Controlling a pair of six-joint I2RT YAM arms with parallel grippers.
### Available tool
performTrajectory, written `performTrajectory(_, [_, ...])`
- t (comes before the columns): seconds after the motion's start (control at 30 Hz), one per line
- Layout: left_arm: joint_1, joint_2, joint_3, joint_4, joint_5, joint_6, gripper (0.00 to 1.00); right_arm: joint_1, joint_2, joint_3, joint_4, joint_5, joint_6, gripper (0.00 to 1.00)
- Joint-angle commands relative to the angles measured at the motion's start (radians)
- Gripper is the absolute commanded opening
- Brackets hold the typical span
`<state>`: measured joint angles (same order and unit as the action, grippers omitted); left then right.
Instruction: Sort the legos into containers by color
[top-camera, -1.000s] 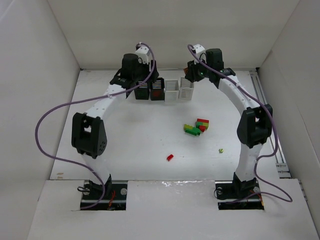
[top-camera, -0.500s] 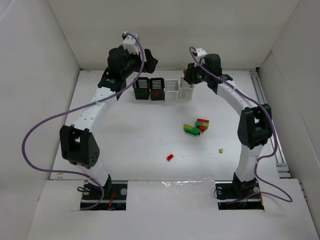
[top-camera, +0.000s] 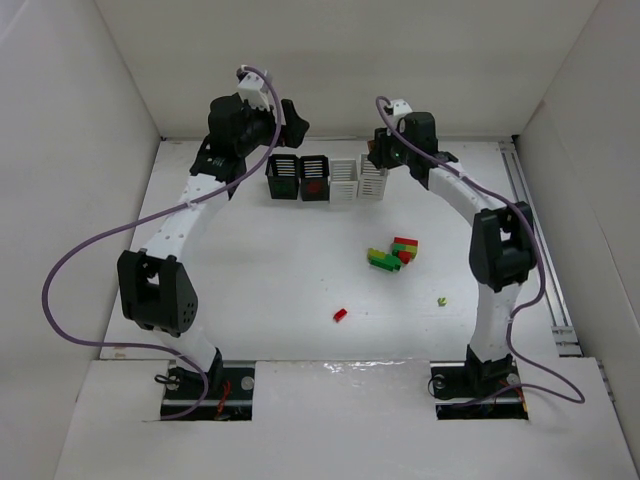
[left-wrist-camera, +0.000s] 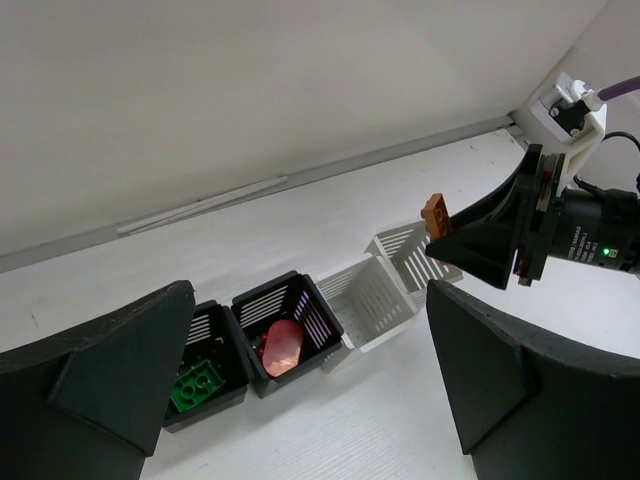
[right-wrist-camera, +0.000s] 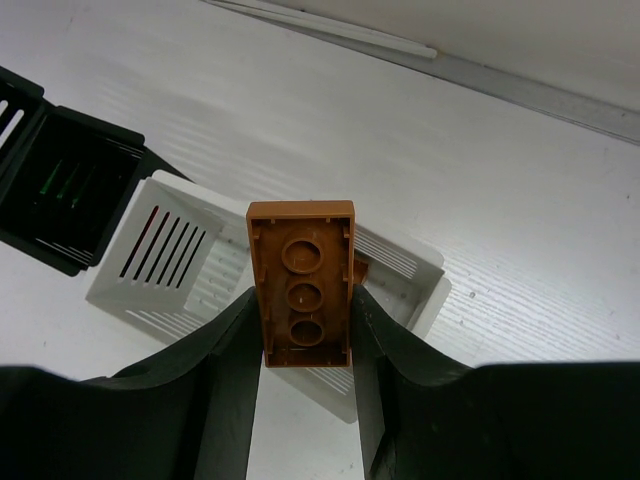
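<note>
I count four baskets (top-camera: 343, 180) in a row. The white basket (right-wrist-camera: 420, 262) right under my right pincer (right-wrist-camera: 303, 300) already shows an orange scrap (right-wrist-camera: 360, 268). The black pair past it holds a red piece (left-wrist-camera: 283, 348) and a green brick (left-wrist-camera: 197, 385).

The right pincer is clamped on an orange-brown brick (right-wrist-camera: 300, 230). My left pincer (left-wrist-camera: 310, 330) gapes wide and holds nothing, raised near the black pair.

Well back toward the bases, a mixed cluster (top-camera: 392, 255), a red brick (top-camera: 340, 315) and a tiny yellow-green one (top-camera: 441, 300) remain unsorted. I'd judge nothing blocks this drop.
</note>
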<state>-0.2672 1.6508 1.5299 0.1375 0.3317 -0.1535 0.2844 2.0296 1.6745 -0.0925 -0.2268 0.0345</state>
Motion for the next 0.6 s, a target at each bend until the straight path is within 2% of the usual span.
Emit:
performTrajectory(0.0, [-0.001, -0.016, 0.009, 0.031, -0.013, 0.028, 1.00, 0.019, 0.026, 0.030, 0.068, 0.017, 0.013, 0.36])
performTrajectory(0.1, [-0.001, -0.016, 0.009, 0.031, -0.013, 0.037, 1.00, 0.019, 0.026, 0.039, 0.068, 0.017, 0.013, 0.52])
performTrajectory(0.17, [-0.001, -0.016, 0.000, 0.031, -0.039, 0.037, 1.00, 0.030, 0.026, 0.039, 0.068, 0.017, 0.013, 0.56])
performTrajectory(0.23, [-0.001, -0.016, -0.001, 0.031, -0.054, 0.037, 1.00, 0.030, 0.026, 0.039, 0.068, 0.017, 0.013, 0.69])
performTrajectory(0.33, [-0.001, -0.016, -0.001, 0.021, -0.063, 0.048, 1.00, 0.030, 0.015, 0.039, 0.077, 0.017, 0.013, 0.80])
performTrajectory(0.53, [-0.001, -0.036, -0.001, -0.015, -0.019, 0.048, 1.00, 0.073, -0.155, 0.076, 0.046, 0.075, -0.056, 0.83])
performTrajectory(0.57, [0.012, -0.055, -0.010, -0.025, -0.002, 0.048, 1.00, 0.073, -0.182, 0.076, 0.046, 0.075, -0.056, 0.79])
